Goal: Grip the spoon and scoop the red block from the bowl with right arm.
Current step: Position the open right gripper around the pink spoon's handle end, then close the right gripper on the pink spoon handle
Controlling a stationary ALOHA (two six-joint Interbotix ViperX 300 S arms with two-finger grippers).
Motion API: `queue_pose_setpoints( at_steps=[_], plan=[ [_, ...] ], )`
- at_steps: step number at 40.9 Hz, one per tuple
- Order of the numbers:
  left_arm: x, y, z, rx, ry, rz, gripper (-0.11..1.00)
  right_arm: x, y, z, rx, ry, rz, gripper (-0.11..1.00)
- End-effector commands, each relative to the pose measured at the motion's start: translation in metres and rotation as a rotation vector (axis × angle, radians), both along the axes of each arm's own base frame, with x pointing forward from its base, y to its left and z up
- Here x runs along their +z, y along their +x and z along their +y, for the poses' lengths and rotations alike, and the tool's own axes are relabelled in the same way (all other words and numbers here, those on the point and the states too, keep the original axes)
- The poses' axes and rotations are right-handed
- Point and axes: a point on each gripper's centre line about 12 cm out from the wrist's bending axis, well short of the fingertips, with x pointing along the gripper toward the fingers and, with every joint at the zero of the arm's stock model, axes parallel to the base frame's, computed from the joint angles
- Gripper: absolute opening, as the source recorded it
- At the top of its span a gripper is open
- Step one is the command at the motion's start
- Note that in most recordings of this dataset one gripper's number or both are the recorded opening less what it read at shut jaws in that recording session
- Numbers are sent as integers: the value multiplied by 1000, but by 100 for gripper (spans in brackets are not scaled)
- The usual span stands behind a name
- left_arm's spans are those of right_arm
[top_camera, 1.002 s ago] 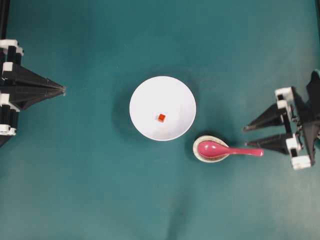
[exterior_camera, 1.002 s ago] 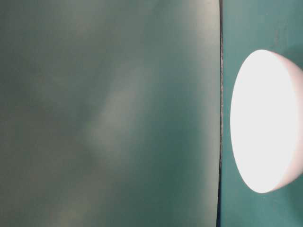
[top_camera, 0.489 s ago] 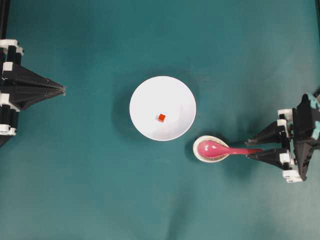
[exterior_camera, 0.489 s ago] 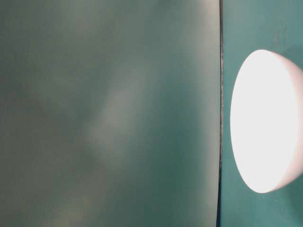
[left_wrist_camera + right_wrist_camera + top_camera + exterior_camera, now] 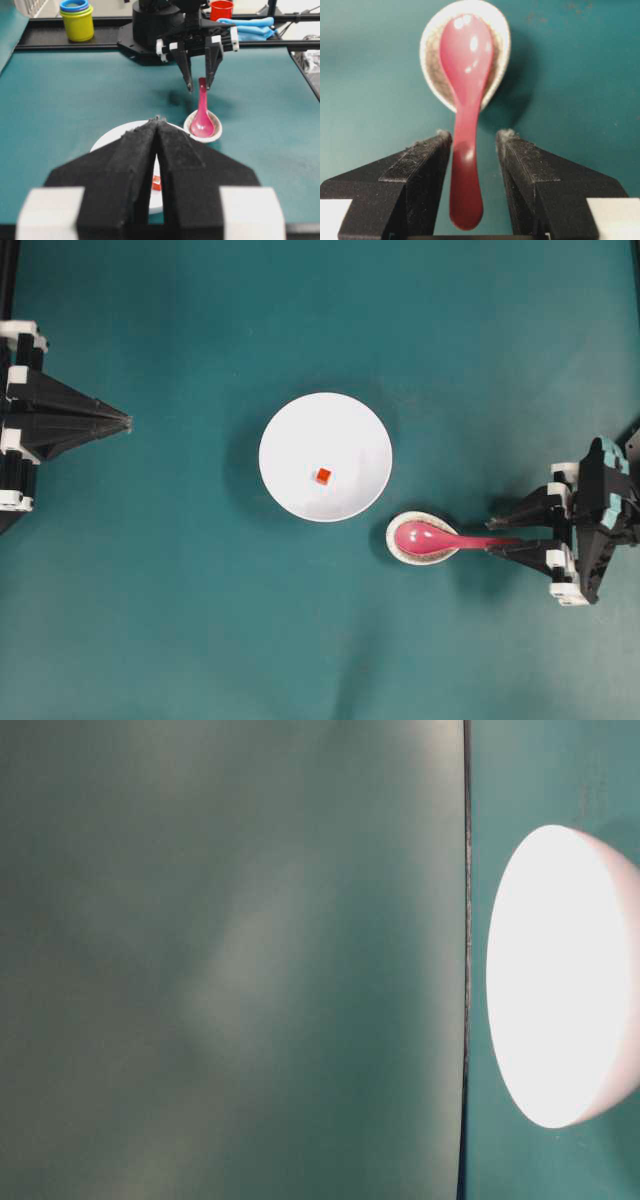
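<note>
Spoon point(image 5: 445, 539): laid level on the teal counter point(image 5: 200, 620), long axis left-right in the overhead view; scoop rested in a small speckled dish point(image 5: 400, 546), handle pointed at the right arm.
Right tool point(image 5: 500, 530): spread wide, fingers set either side of the handle end, nothing gripped.
Red block point(image 5: 323, 475): inside the white bowl point(image 5: 290, 430).
Left tool point(image 5: 127, 421): closed, empty.

- Overhead view: looks straight down on the desk point(image 5: 180, 620), from well above.
- Table-level view: very close to the white bowl point(image 5: 560, 980), turned on its side.
- Left wrist view: looks over the left end effector point(image 5: 157, 122) toward the right end effector point(image 5: 199, 87).
- Right wrist view: close above the spoon point(image 5: 465, 95), shared with the overhead and left wrist views.
</note>
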Motion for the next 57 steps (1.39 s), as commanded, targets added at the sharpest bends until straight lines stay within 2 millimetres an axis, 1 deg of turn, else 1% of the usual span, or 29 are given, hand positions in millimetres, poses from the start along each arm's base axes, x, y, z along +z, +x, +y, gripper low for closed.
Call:
queue_pose_setpoints(
  at_steps=[1, 9, 22, 30, 49, 57],
  plan=[
    [11, 2, 0, 1, 0, -28, 0, 1, 4, 4, 2, 4, -9, 49],
    [10, 2, 0, 2, 0, -20, 0, -1, 4, 9, 21, -13, -4, 49],
    [8, 2, 0, 2, 0, -2, 0, -5, 2, 6, 21, -80, -54, 49],
    [8, 2, 0, 2, 0, 3, 0, -11, -1, 9, 41, -105, -44, 49],
    [8, 1, 0, 2, 0, 2, 0, -9, -1, 7, 37, -113, -65, 48],
    [9, 2, 0, 2, 0, 0, 0, -10, -2, 6, 38, -118, -59, 46]
  ],
)
